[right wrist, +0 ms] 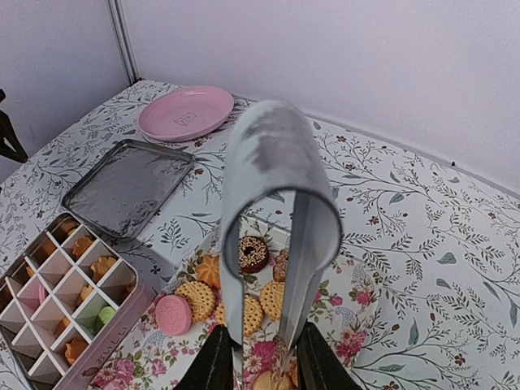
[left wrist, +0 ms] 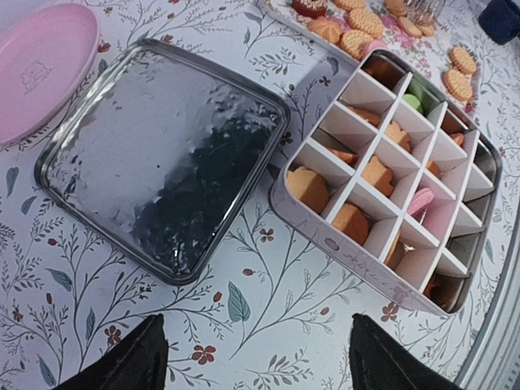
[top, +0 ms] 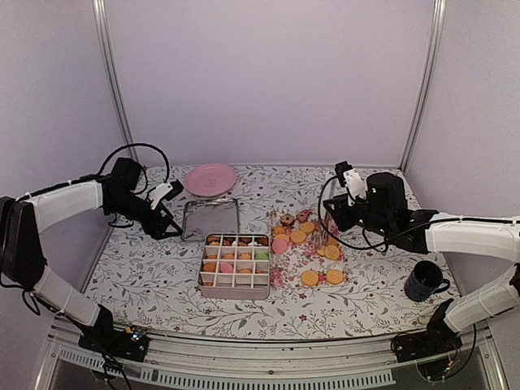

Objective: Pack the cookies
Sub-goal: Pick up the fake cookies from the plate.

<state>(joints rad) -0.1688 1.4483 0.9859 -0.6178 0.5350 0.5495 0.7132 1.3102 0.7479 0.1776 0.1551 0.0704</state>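
Mid-pick: right gripper (right wrist: 264, 366) clamps tongs (right wrist: 276, 187) above loose cookies (top: 298, 236) right of desk centre; tips possibly empty, unclear. By the left edge, left gripper (left wrist: 260, 366) is spread wide, empty. Next: nip one cookie, carry to divided box (top: 234, 291).

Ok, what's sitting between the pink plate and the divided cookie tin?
The shiny metal tray, lying flat on the tablecloth between them; clearest in the top view.

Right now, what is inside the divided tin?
In the divided tin, golden-orange cookies lie in many cells, plus one green cookie and a pink cookie. The white dividers cover parts of some cells, so I cannot count everything.
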